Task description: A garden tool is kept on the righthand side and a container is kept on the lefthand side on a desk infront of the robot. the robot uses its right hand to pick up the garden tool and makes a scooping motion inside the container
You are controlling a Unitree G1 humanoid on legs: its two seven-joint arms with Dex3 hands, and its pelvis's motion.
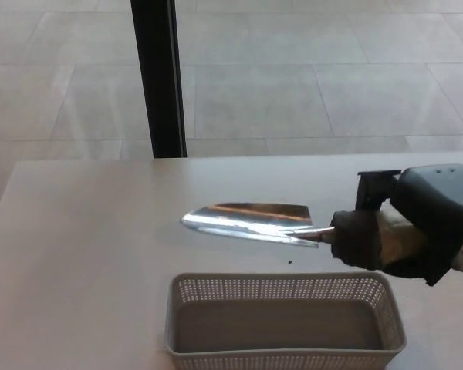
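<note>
Shiny silver trowel blade [251,222] (streaked orange by a reflection); grey-brown perforated basket [284,324]; black hand [370,237]; pale beige desk [85,254]; grey tiled floor [293,77]; black post [159,77].

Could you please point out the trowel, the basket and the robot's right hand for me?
trowel [247,220]: head view, middle of the shiny blade.
basket [282,288]: head view, far perforated wall.
right hand [366,239]: head view, dark fingers wrapped round the trowel's handle.

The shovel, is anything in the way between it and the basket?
Nothing visible. The right hand holds the shovel level, beyond the basket. Between the blade and the basket's open top there is only bare desk. The basket looks empty.
</note>
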